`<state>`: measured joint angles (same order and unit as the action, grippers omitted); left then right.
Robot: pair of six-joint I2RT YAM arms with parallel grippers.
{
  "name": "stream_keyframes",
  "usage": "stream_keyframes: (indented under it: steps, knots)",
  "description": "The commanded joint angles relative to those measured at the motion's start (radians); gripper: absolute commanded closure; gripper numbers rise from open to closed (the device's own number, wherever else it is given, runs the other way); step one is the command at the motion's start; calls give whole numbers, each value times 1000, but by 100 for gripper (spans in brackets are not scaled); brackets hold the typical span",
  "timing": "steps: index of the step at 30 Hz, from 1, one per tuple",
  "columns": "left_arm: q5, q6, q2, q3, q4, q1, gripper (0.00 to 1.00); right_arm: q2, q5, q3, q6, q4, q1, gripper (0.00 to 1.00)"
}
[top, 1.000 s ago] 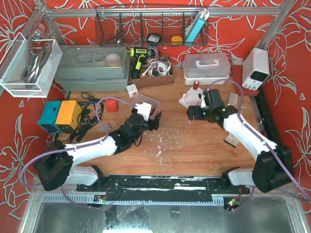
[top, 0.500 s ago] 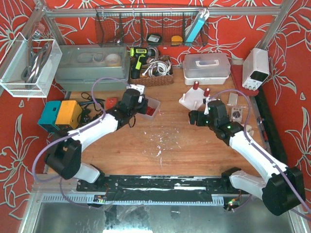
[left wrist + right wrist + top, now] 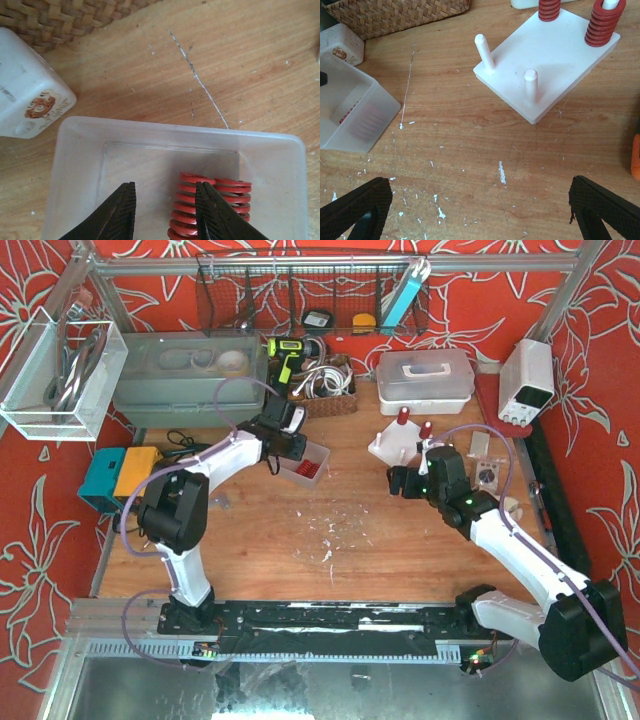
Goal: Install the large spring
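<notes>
From above, the left arm (image 3: 215,462) reaches to the upper middle of the wooden surface (image 3: 350,540), and the left jaws hang over a clear plastic bin (image 3: 322,453) that holds red springs (image 3: 312,469), just below a wicker basket (image 3: 320,400). To the right of centre the right arm (image 3: 500,530) stretches up the frame, with the right jaws just below a white peg board (image 3: 388,448) that carries two red springs on posts (image 3: 403,417) at its far side. In the left wrist view the left jaws are apart, their black tips dipping into the bin from the lower edge of the frame. Two red springs lie side by side at the bin's lower right, one in the gap against the right-hand tip and not clamped, the other just right of it. A small white box (image 3: 27,90) sits outside the bin at the upper left. In the right wrist view the right jaws are wide apart at the two lower corners, holding nothing above bare wood. The peg board lies at the upper right with two bare pegs (image 3: 531,82) nearer the camera, and the bin sits at the left edge
</notes>
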<state>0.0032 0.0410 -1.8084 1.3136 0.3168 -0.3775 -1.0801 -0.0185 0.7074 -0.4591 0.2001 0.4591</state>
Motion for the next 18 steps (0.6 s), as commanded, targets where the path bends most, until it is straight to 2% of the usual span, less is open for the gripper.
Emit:
stream_keyframes:
  steps: [1,18]
  knots:
    - [28,-51,-61,54,117,0,63,0,7,-1,-4,-16,7,3]
    - [127,-56,-140,55,114,0,62,-4,7,-2,-4,-20,7,3]
